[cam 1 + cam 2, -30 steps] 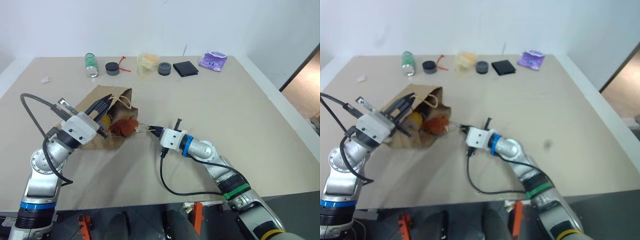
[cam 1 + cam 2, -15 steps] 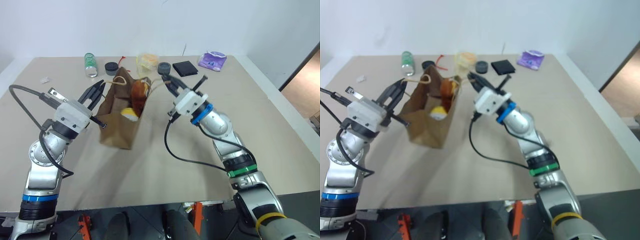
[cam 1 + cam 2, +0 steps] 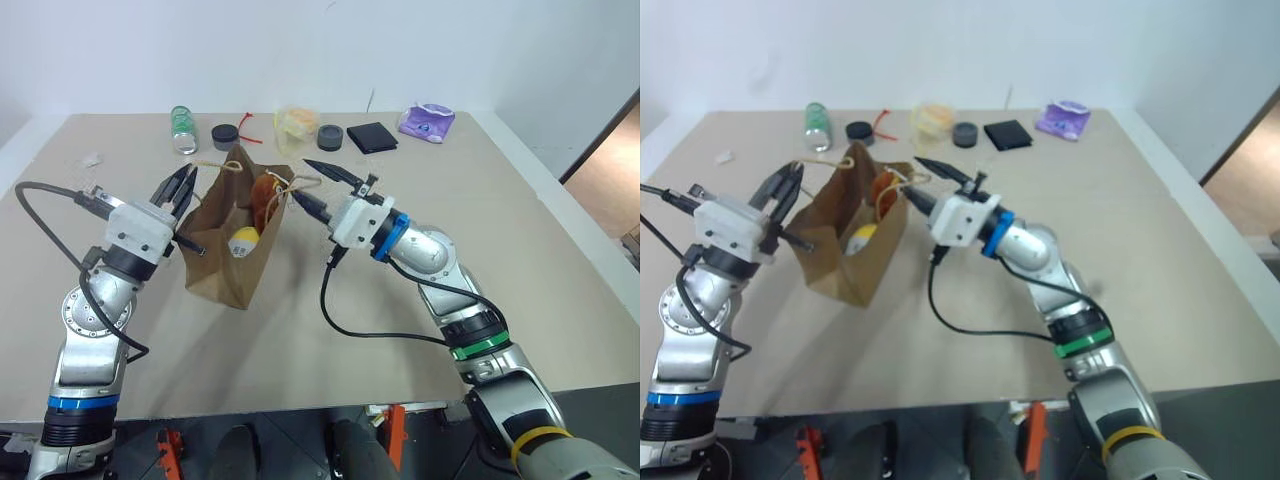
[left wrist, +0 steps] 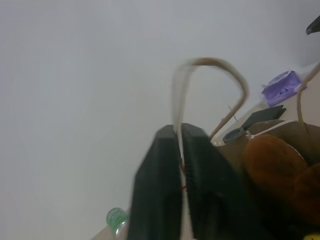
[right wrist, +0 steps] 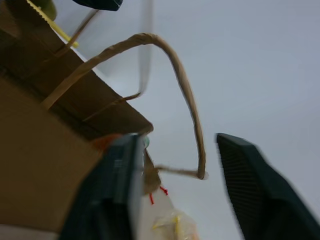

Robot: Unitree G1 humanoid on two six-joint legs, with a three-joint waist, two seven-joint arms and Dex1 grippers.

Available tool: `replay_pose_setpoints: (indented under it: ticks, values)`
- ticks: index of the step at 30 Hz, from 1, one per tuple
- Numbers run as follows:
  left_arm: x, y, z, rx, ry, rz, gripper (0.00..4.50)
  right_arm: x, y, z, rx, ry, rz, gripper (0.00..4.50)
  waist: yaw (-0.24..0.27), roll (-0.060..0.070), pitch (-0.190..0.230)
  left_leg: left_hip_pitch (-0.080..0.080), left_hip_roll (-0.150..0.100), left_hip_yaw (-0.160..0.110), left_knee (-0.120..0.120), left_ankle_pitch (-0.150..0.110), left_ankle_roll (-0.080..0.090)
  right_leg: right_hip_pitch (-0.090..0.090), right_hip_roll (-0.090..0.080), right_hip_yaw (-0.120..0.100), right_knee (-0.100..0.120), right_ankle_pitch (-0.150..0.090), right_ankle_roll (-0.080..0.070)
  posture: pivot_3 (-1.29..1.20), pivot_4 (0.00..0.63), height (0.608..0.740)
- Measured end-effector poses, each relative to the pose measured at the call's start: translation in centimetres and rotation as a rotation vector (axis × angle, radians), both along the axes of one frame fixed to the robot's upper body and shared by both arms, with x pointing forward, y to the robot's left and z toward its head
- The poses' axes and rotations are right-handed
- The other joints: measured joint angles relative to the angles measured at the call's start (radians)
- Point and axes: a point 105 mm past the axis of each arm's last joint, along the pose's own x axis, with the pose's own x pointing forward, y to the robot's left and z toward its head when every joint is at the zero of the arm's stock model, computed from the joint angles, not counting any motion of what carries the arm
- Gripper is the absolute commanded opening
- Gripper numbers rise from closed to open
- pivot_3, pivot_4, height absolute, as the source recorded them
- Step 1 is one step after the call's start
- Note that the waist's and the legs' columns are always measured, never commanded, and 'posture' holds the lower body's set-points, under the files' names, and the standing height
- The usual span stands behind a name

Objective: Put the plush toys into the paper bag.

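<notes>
worktop (image 3: 450, 180): carries the paper bag, upright, mouth up.
paper bag (image 3: 225, 270): between 2 grippers, 2 plush toys inside.
right gripper (image 3: 322, 186): at bag's right handle, fingers spread wide, handle loose between them.
left gripper (image 3: 178, 184): at bag's left rim, fingers pinching the left handle cord.
brown toy (image 3: 266, 193): topmost in bag.
white egg toy (image 3: 243, 240): below it.

One paper bag (image 3: 228, 262) holding two plush toys, a brown one (image 3: 266, 194) and a white-and-yellow one (image 3: 243, 241), two grippers, left (image 3: 181, 184) and right (image 3: 322, 186), and along the table's far edge one green bottle (image 3: 182, 129), two dark round lids (image 3: 225, 136) (image 3: 329, 137), one black wallet (image 3: 373, 137), one purple packet (image 3: 426, 121) and one yellowish packet (image 3: 296, 122).
</notes>
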Motion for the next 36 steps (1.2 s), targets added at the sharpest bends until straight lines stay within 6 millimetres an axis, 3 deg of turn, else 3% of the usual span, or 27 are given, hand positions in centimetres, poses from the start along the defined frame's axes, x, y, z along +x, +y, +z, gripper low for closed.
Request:
replay_pose_setpoints:
  ticks: [1,4,6,9,12,16,19,20,25,31,36]
  values:
    - [0.0,0.1,-0.1,-0.006,0.006,-0.003,2.49,-0.2,0.0,0.1,-0.002,0.002,0.009,4.50,0.000,0.000,0.000,0.000,0.000,0.000,0.000,0.000,0.000,0.000,0.000,0.000,0.000,0.000,0.000,0.00,0.150,0.740]
    - [-0.2,0.3,-0.6,-0.058,0.065,-0.031,3.79,-0.8,0.0,0.4,0.019,0.032,0.045,4.50,0.000,0.000,0.000,0.000,0.000,0.000,0.000,0.000,0.000,0.000,0.000,0.000,0.000,0.000,0.000,0.00,0.150,0.740]
    - [-0.3,0.3,-1.0,-0.091,0.111,-0.051,4.42,-0.7,-0.1,0.1,0.034,0.083,0.054,4.50,0.000,0.000,0.000,0.000,0.000,0.000,0.000,0.000,0.000,0.000,0.000,0.000,0.000,0.000,0.000,0.00,0.150,0.740]
    - [-0.9,0.5,-2.2,-0.188,0.251,-0.111,4.42,-0.2,-0.9,-2.1,0.102,0.361,0.073,4.50,0.000,0.000,0.000,0.000,0.000,0.000,0.000,0.000,0.000,0.001,0.000,0.000,0.000,0.000,0.000,0.00,0.150,0.740]
    - [-1.5,0.9,-3.5,-0.297,0.389,-0.150,4.50,0.0,-1.2,-4.8,0.126,0.611,0.089,3.72,0.000,0.000,0.000,0.001,0.000,0.000,0.000,0.000,0.000,0.000,0.000,0.000,0.001,0.000,-0.001,0.00,0.150,0.740]
    - [-2.8,1.9,-5.0,-0.429,0.551,-0.209,4.50,-0.6,-0.5,-6.6,0.123,0.818,0.153,1.87,-0.004,0.000,0.000,0.003,0.001,0.000,0.000,0.000,0.000,0.001,0.001,0.000,0.001,0.001,-0.002,0.00,0.150,0.740]
    - [-4.1,2.2,-5.9,-0.469,0.663,-0.261,4.50,-1.2,1.2,-6.7,0.140,0.934,0.239,0.31,-0.009,0.000,0.000,0.003,0.001,-0.001,0.000,0.000,0.000,0.000,0.001,0.000,0.002,0.001,-0.002,0.00,0.150,0.740]
    - [-4.5,2.0,-6.1,-0.448,0.692,-0.277,4.50,-1.3,1.8,-6.4,0.139,0.948,0.261,0.06,-0.009,0.000,0.000,0.003,0.001,-0.001,0.000,0.000,0.000,0.000,0.001,0.000,0.001,0.001,-0.003,0.00,0.150,0.740]
    - [-5.2,1.3,-6.5,-0.393,0.744,-0.301,4.50,-1.7,4.5,-4.7,0.088,0.959,0.359,0.06,-0.008,0.000,0.000,0.004,0.001,-0.001,0.000,0.000,0.000,0.000,0.001,0.000,0.001,0.001,-0.003,0.00,0.150,0.740]
    - [-4.8,0.9,-7.4,-0.325,0.749,-0.249,4.50,-1.2,7.6,-5.3,0.055,0.989,0.392,0.06,-0.008,0.000,0.000,0.002,0.001,-0.001,0.000,0.000,0.000,-0.001,0.001,-0.001,0.001,0.001,-0.004,0.00,0.150,0.740]
    - [-3.9,0.6,-6.8,-0.325,0.689,-0.222,4.50,-0.9,9.2,-5.3,0.047,0.973,0.403,0.06,-0.008,0.000,0.000,0.001,0.001,-0.002,-0.001,0.000,0.000,-0.002,0.002,-0.001,0.001,0.001,-0.004,0.00,0.150,0.740]
